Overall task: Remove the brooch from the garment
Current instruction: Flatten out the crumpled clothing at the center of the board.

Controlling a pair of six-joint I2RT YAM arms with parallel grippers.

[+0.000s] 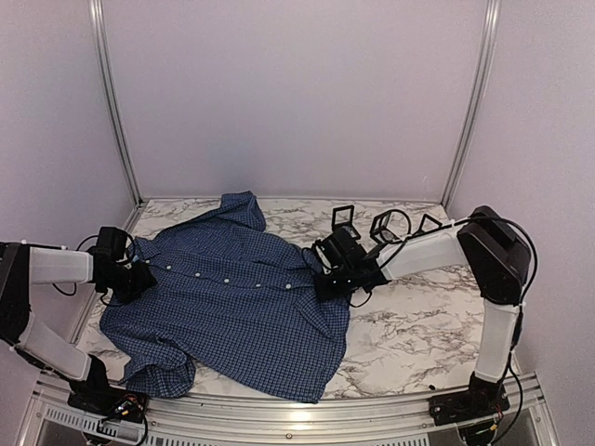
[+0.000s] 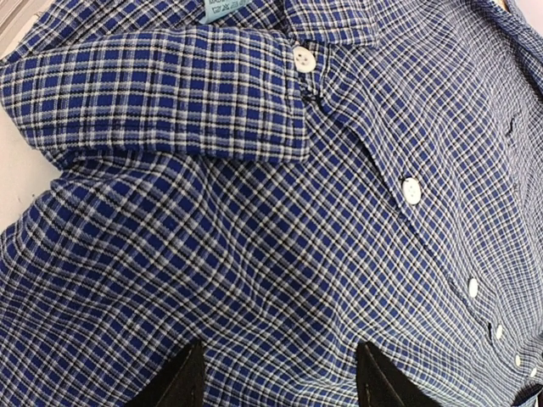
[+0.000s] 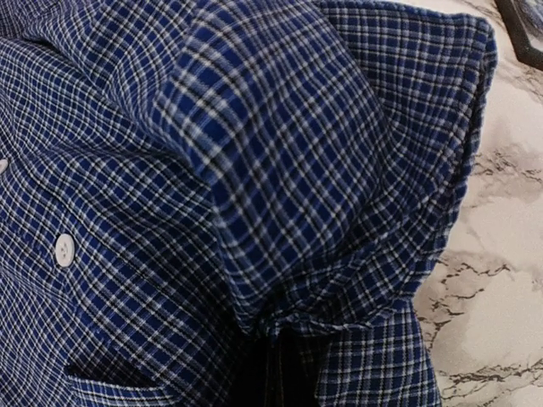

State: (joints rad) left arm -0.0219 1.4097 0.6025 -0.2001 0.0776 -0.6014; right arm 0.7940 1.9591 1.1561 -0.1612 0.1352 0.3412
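Observation:
The garment (image 1: 232, 307), a dark blue checked shirt with pale buttons, lies spread on the marble table. No brooch shows in any view. My left gripper (image 1: 138, 279) rests on the shirt near the collar; in the left wrist view (image 2: 280, 377) its jaws stand wide open with the tips down on the cloth below the collar (image 2: 170, 93) and the button row (image 2: 411, 190). My right gripper (image 1: 329, 282) is at the shirt's right edge. In the right wrist view its fingers are buried under cloth that gathers into a pinched fold (image 3: 276, 326), with the hem (image 3: 322, 144) draped over it.
Three small black open frame boxes (image 1: 344, 219) (image 1: 383, 226) (image 1: 429, 223) stand at the back right of the table; a corner of one shows in the right wrist view (image 3: 522, 34). Bare marble (image 1: 418, 325) lies right of the shirt. Walls enclose the table on three sides.

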